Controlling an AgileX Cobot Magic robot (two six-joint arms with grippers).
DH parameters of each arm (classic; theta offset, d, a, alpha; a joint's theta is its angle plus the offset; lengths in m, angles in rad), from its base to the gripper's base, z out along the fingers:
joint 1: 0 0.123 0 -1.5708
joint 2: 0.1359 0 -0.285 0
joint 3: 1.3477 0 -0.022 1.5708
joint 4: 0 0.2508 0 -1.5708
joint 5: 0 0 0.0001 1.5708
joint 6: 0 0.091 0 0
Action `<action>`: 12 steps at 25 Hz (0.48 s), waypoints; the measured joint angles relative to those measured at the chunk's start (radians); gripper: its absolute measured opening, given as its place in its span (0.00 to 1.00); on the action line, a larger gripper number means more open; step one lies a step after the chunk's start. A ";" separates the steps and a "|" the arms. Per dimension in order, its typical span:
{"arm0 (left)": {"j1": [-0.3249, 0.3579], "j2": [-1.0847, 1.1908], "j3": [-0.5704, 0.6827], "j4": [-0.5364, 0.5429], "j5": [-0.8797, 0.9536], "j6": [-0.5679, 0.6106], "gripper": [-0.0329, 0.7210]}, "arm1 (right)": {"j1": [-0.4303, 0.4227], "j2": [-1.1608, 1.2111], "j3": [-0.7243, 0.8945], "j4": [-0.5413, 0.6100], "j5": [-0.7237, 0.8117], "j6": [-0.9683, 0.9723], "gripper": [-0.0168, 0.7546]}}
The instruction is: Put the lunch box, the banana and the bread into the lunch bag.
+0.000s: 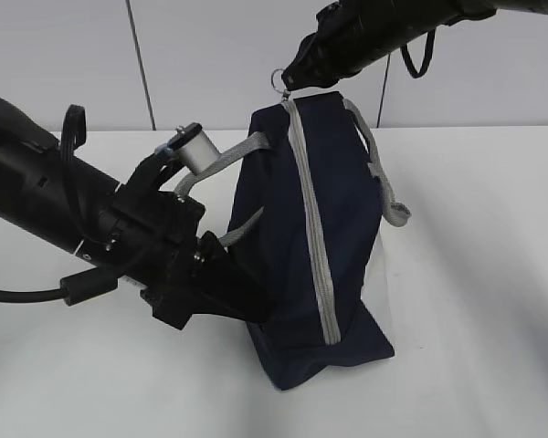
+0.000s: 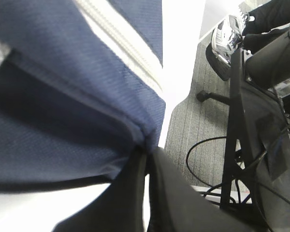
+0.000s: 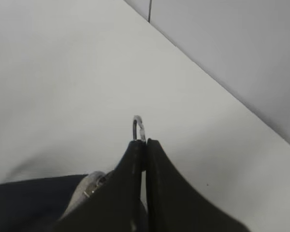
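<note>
Upright on the white table (image 1: 475,274), the navy lunch bag (image 1: 274,255) stands pinched at two points, as we see it from the exterior camera. Our right gripper (image 1: 290,84) is clenched on the metal zipper ring (image 1: 279,79) at the bag's top, at the upper end of the closed grey zipper band (image 1: 312,228). Our left gripper (image 1: 256,306) is clamped on the blue fabric low on the bag's near left side.

The right wrist camera and the exterior camera both show the ring (image 3: 138,127) poking up from between that gripper's (image 3: 145,144) closed tips. Only the left wrist camera shows the fold of cloth (image 2: 142,133) caught in the left gripper (image 2: 147,150), plus the carpeted floor (image 2: 193,125) beyond the table edge.

We cannot tell what the bag holds; grey handles (image 1: 384,182) hang at both sides.
</note>
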 joint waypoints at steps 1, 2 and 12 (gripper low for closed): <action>0.000 0.000 0.000 0.003 0.000 0.000 0.04 | -0.004 0.023 -0.015 0.011 0.014 0.004 0.00; 0.000 0.000 0.000 0.005 0.000 0.000 0.04 | -0.009 0.039 -0.030 0.020 0.028 0.010 0.00; 0.002 0.000 0.000 0.019 -0.017 -0.126 0.18 | -0.022 0.061 -0.107 0.042 0.150 0.023 0.00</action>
